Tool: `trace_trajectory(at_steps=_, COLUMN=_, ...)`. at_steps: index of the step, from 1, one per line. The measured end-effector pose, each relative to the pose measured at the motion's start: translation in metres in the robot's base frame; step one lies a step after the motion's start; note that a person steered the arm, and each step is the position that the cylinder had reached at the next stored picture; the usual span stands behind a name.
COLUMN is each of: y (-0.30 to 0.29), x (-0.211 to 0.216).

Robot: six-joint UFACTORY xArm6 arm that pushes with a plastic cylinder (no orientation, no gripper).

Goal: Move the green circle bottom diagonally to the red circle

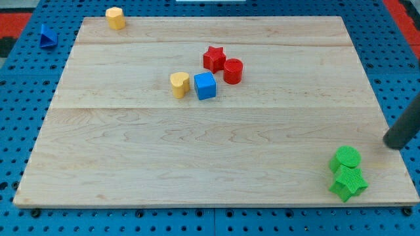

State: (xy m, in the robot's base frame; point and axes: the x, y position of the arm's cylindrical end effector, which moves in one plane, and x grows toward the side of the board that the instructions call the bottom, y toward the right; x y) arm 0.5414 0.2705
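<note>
Green circle (346, 157) — ribbed plastic disc — touches green star (348, 183).

Pale wooden board (197, 164) on blue pegboard surface (20, 118); even light.

The dark rod enters from the view's right edge, slanting down-left; its tip (392, 144) seems to rest low on the surface.
</note>
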Motion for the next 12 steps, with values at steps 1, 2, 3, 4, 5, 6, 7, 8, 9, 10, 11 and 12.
trace_trajectory(at_steps=1, y=-0.037, x=0.02)
trace_trajectory(at_steps=2, y=-0.074, x=0.009)
trace_trajectory(at_steps=3, y=-0.111, x=-0.014)
trace_trajectory(at_steps=4, y=-0.116, x=0.004)
trace_trajectory(at_steps=5, y=-0.129, x=0.014)
trace_trajectory(at_steps=6, y=-0.18, x=-0.008)
trace_trajectory(at_steps=7, y=-0.213, x=-0.058)
trace_trajectory(at_steps=8, y=-0.223, x=-0.043)
trace_trajectory(at_steps=9, y=-0.254, x=-0.026)
trace_trajectory(at_steps=10, y=-0.283, x=-0.055)
trace_trajectory(at_steps=11, y=-0.265, x=-0.09)
trace_trajectory(at_steps=12, y=-0.221, x=-0.09)
